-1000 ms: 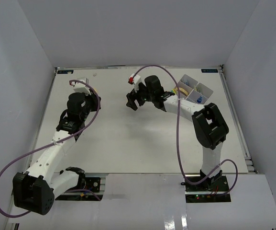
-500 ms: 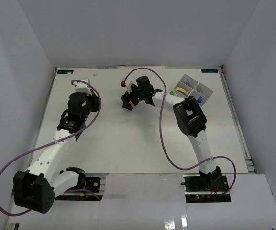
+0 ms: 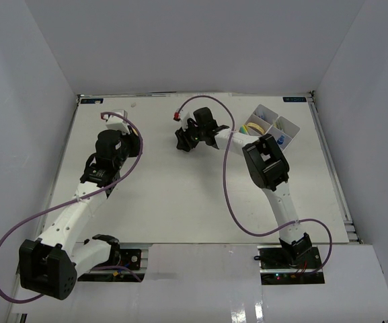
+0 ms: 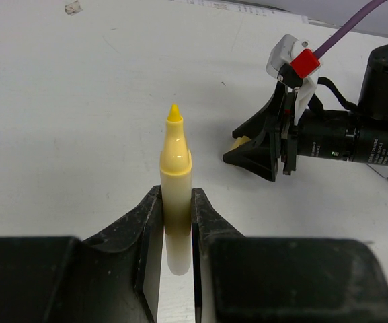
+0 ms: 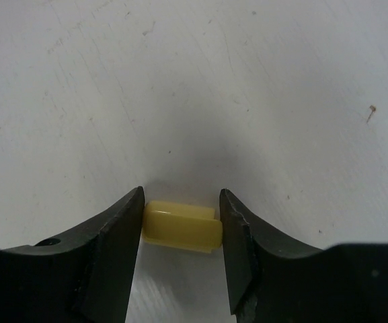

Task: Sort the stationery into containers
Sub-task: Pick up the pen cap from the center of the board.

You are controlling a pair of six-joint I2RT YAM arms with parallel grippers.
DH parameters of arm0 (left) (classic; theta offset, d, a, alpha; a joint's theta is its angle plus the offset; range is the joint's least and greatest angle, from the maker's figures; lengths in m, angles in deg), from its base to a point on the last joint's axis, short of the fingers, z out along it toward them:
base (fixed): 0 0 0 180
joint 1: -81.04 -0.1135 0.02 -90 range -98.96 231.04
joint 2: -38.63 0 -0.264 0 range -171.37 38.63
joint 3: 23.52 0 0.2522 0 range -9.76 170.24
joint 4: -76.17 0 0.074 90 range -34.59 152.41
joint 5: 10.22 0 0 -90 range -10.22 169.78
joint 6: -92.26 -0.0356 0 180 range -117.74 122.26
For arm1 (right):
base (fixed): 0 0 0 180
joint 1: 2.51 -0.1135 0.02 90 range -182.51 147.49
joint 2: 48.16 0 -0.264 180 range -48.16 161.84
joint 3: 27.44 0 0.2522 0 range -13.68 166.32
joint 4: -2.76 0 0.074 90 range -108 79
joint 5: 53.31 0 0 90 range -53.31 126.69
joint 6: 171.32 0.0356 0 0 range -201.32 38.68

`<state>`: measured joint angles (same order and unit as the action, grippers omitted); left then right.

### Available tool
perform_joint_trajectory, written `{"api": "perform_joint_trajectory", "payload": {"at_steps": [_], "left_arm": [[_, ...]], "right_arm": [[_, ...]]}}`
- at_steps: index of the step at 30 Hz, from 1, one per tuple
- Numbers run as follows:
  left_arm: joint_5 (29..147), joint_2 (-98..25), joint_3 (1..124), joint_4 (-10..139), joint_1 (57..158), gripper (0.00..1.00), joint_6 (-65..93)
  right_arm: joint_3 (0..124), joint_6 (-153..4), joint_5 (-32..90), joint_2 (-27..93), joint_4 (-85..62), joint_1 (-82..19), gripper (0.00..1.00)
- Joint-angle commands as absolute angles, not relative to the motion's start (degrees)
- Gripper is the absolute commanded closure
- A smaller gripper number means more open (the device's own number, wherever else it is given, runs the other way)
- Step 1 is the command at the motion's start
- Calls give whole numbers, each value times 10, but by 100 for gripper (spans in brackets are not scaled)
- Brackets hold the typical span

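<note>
My left claw [image 4: 177, 222] pinches a yellow marker [image 4: 175, 168] tightly, tip toward 12 o'clock, likely parked. My right claw [image 5: 181, 198], half-closed, presses both sides of a yellow block [image 5: 180, 232] on the table [image 5: 247, 81], probably to carry it to the tray [image 3: 269, 111] at 2 o'clock.

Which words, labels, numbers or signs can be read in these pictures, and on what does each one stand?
No text can be read.
The left label, on the far edge of the table: too small to read.
The right label, on the same edge: too small to read.
The marker and the yellow piece: no print shows.
</note>
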<state>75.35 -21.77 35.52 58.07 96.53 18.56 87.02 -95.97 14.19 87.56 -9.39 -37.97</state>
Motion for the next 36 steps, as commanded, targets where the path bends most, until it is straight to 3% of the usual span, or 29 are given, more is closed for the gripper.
{"api": "perform_joint_trajectory", "payload": {"at_steps": [1,7,12,15,17,21,25,29,31,36], "left_arm": [[768,-206,359,585,962,96,183],[775,-204,359,585,962,96,187],[781,-196,359,586,962,96,190],[785,-190,359,587,962,96,194],[790,-182,355,590,962,96,198],[786,-181,355,590,962,96,198],[784,-181,353,590,962,96,196],[786,-179,352,592,962,96,193],[791,-176,352,594,962,96,191],[794,-174,352,595,962,96,187]], "right_arm": [[826,-935,158,837,-130,-379,52],[734,-871,229,774,-125,-379,73],[551,-739,356,644,-95,-388,79],[437,-620,419,564,-84,-395,76],[353,-520,493,498,-88,-432,66],[336,-465,535,497,-107,-464,56],[341,-448,535,508,-109,-487,43],[367,-481,531,501,-166,-491,40],[376,-495,530,494,-178,-491,27],[392,-582,515,447,-197,-494,26]]}}
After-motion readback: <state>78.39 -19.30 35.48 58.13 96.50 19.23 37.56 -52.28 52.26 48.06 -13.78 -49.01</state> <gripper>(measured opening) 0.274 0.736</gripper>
